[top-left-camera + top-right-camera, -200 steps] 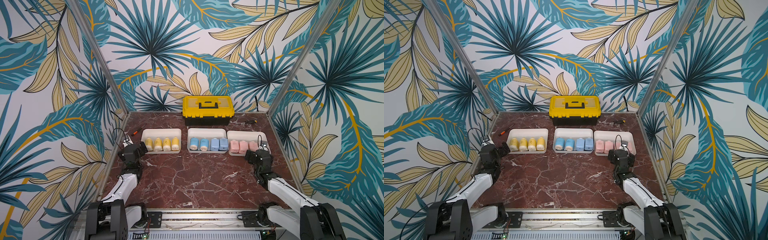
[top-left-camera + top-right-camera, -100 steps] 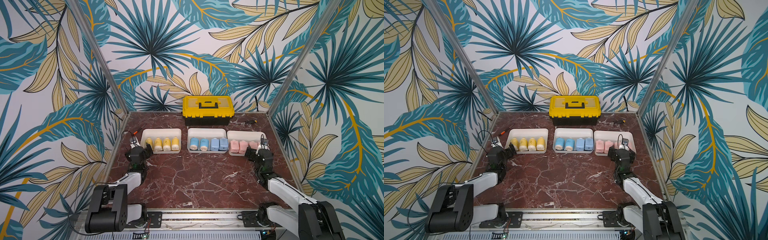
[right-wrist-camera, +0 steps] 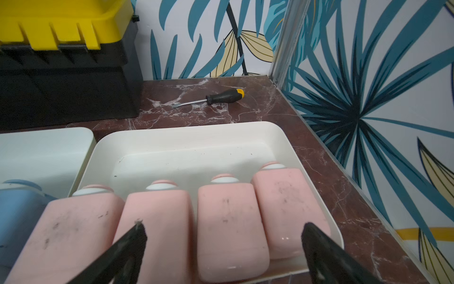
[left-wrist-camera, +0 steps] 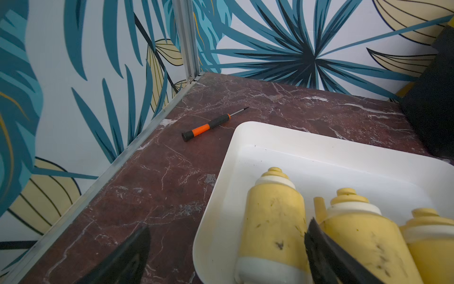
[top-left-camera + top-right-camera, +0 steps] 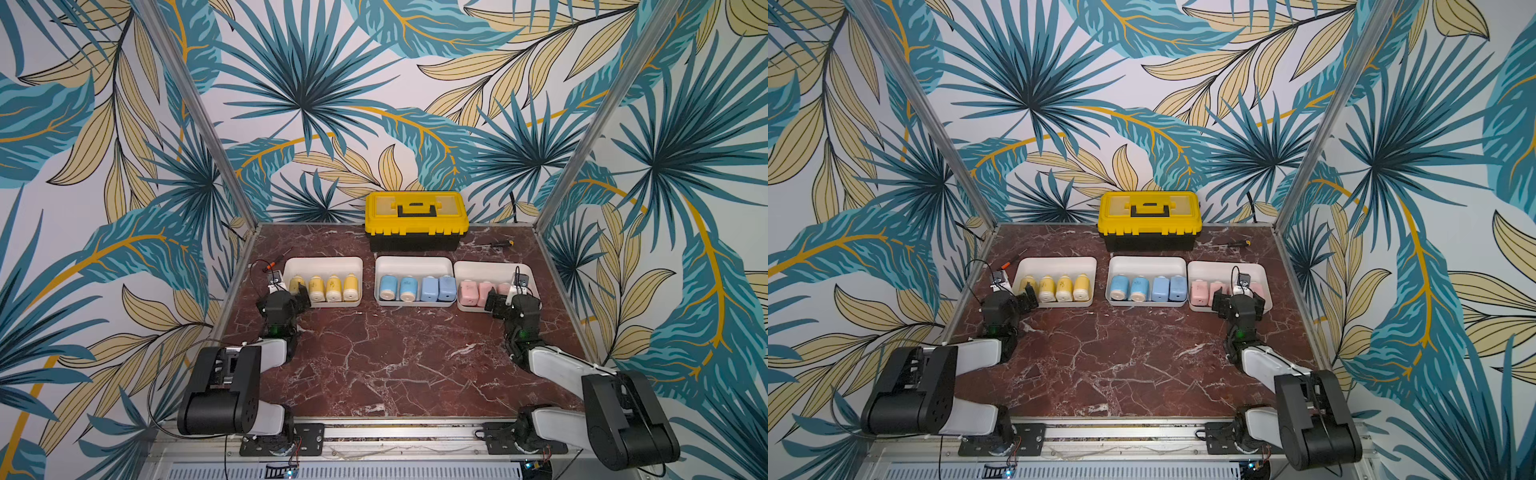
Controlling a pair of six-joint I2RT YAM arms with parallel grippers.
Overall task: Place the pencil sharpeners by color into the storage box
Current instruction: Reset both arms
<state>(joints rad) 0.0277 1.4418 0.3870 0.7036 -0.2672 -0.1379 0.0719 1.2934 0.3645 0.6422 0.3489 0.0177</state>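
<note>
My left gripper is spread wide and empty at the near left corner of the left shallow white plastic tray. It straddles the leftmost of four pastel yellow bottle-shaped plastic sharpeners, which lie in a row inside. The middle white tray holds four light blue sharpeners. My right gripper, equally wide and empty, hangs over four pink sharpeners in the right white tray.

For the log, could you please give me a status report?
Left gripper open, empty. Right gripper open, empty. Yellow sharpeners, blue sharpeners, pink sharpeners in three separate trays. Nothing in the way.
</note>
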